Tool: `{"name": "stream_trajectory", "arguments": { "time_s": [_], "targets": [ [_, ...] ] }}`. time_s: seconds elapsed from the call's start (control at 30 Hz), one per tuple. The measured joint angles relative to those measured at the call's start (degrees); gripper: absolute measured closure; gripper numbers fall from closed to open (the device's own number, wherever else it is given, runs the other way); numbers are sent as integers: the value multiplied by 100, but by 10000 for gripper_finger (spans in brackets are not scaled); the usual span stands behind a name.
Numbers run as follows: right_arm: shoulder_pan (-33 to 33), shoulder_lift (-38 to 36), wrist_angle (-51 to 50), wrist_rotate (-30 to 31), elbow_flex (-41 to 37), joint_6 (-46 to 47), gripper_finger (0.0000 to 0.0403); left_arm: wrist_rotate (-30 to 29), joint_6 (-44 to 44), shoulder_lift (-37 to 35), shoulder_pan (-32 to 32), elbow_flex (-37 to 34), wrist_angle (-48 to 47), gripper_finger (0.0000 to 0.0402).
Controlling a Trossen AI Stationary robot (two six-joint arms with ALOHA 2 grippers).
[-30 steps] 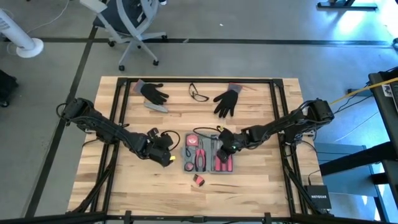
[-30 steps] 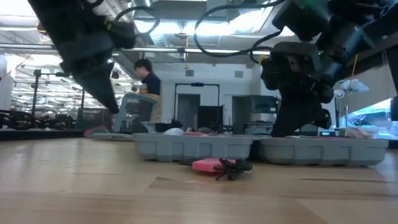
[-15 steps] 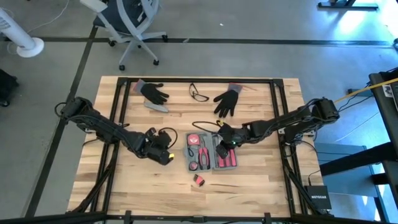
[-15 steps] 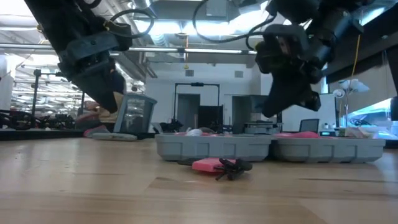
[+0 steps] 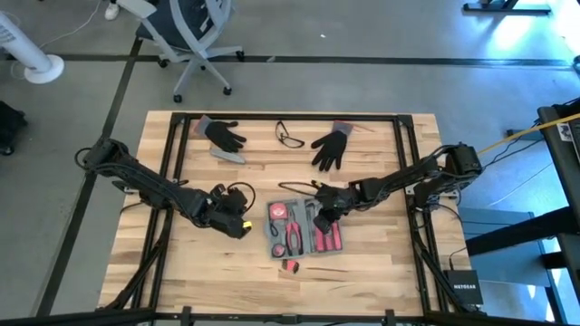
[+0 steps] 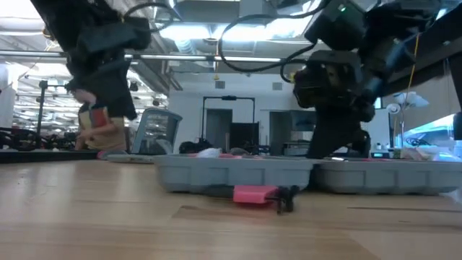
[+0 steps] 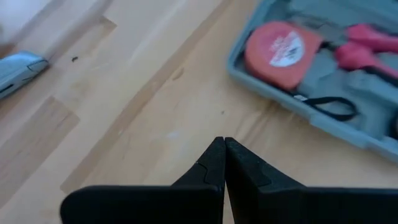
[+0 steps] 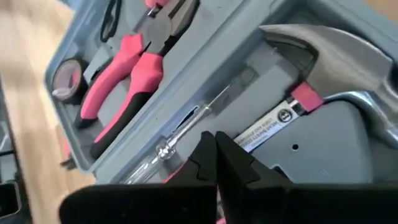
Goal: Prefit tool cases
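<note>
- Presumably for packing, the flat blue-grey plastic tool case [image 5: 304,228] is lying open near the wooden table's [image 5: 381,272] centre, pink-handled tools nested inside.
- Pinched shut and empty, the right gripper [image 5: 324,220] is hovering over the case's three o'clock half, likely nudging.
- Off at nine o'clock, the left gripper [image 5: 239,226], fingers closed on nothing, is waiting beside the case.

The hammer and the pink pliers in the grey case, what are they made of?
The hammer head looks like polished metal: it is silvery and shiny. The pliers seem to have dull grey metal jaws, with handles in a smooth pink and black coating, probably plastic or rubber. The tool case around them looks like matte grey moulded plastic, with shaped recesses for each tool.
</note>
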Motion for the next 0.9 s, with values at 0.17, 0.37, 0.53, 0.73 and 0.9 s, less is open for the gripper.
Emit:
{"name": "stream_trajectory", "arguments": {
  "time_s": [0.17, 0.37, 0.53, 0.73, 0.9],
  "targets": [
    [-380, -532, -581, 612, 463, -738, 403, -50, -35, -429, 0, 0, -175, 401],
    [-802, -862, -1106, 307, 1058, -1401, 402, -34, -24, -723, 9, 0, -415, 401],
    [-555, -967, -1328, -622, 1669, -1695, 397, 901, 960, -653, -69, 0, 498, 401],
    [307, -962, -2990, -553, 2307, -1908, 353, 1869, 2687, -390, 43, 84, 1683, 385],
    [1139, -961, -3953, -329, 2339, -1243, 272, 2991, 4088, 19, 522, 448, 2064, 335]
  ]
}}
